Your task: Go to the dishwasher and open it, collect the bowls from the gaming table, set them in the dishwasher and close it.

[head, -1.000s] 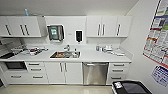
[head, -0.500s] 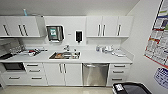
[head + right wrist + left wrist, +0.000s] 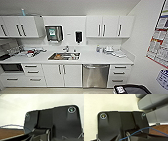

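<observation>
Claw state: cannot tell, either arm. Dishwasher shut, stainless front, under counter beside sink.

1. Dishwasher: lower centre-right of frame, under the table, closed.
2. Sink: set in the table, left of the dishwasher.
3. Drawers: right of the dishwasher.
4. Wall cabinets: upper right, above the table.
</observation>
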Controlling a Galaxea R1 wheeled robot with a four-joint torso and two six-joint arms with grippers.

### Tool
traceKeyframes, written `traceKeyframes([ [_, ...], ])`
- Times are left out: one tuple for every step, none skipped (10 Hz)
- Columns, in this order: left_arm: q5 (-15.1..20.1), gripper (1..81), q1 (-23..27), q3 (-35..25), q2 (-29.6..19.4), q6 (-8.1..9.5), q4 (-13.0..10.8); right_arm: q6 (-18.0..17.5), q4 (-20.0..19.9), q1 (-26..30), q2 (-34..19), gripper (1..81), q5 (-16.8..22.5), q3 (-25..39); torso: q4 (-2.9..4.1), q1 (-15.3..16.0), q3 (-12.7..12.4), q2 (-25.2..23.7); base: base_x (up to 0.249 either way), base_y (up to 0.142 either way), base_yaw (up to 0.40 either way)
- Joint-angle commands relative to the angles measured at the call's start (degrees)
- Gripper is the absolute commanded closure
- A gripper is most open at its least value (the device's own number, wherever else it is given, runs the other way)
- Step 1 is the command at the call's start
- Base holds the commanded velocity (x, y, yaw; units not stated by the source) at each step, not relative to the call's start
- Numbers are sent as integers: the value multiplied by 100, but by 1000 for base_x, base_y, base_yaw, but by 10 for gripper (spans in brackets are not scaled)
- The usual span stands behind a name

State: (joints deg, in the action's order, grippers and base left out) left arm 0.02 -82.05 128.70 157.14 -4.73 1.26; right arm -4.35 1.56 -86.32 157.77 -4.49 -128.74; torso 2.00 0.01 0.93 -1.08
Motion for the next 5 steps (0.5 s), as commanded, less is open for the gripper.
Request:
traceKeyframes([
  [288, 10, 352, -90, -103, -46, -82, 13, -7, 312, -94, 10, 282, 167, 0, 0, 0, 0, 77, 0, 0],
  [288, 10, 352, -99, -103, -46, -90, 13, -7, 312, -94, 10, 282, 167, 0, 0, 0, 0, 72, 0, 0],
  [288, 10, 352, -99, -103, -46, -90, 13, -7, 312, -94, 10, 282, 167, 0, 0, 0, 0, 63, 0, 0],
  [288, 10, 352, -99, -103, -54, -90, 13, -7, 312, -94, 10, 282, 167, 0, 0, 0, 0, 0, 0, 0],
  [288, 10, 361, -99, -103, -46, -90, 13, -7, 312, -94, 10, 282, 167, 0, 5, 0, 4, 0, 0, 0],
])
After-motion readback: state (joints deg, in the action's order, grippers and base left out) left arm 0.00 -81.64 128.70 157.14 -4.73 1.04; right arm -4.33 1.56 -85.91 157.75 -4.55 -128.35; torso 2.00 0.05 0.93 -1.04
